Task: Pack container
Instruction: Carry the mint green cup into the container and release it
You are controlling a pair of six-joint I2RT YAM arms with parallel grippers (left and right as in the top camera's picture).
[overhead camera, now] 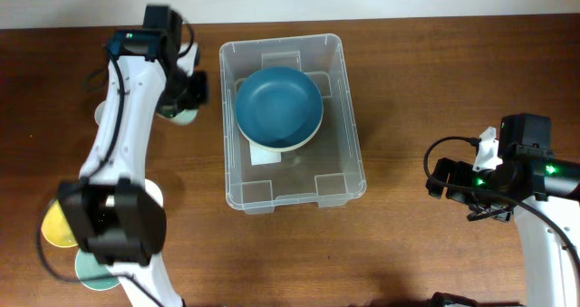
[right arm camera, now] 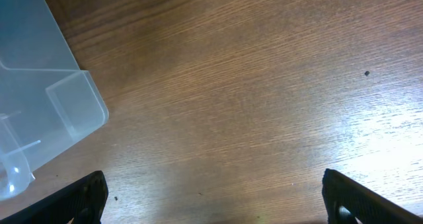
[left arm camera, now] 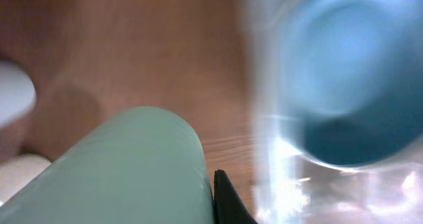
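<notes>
The clear container [overhead camera: 349, 144] stands mid-table with a blue bowl [overhead camera: 279, 106] inside it, towards the far end. My left gripper [overhead camera: 190, 91] is just left of the container's far left corner, shut on a pale green bowl [overhead camera: 186, 117]. In the left wrist view the green bowl [left arm camera: 125, 171] fills the lower left against one black finger [left arm camera: 225, 201]; the container wall [left arm camera: 271, 178] and the blue bowl [left arm camera: 350, 78] are blurred at right. My right gripper [overhead camera: 442, 182] is open and empty over bare wood [right arm camera: 215, 204], right of the container's corner [right arm camera: 73, 112].
A yellow bowl [overhead camera: 53, 225], a pale green bowl [overhead camera: 89, 271] and a white bowl [overhead camera: 152, 194] lie at the near left by the left arm's base. A white dish [overhead camera: 100, 115] sits left of the left arm.
</notes>
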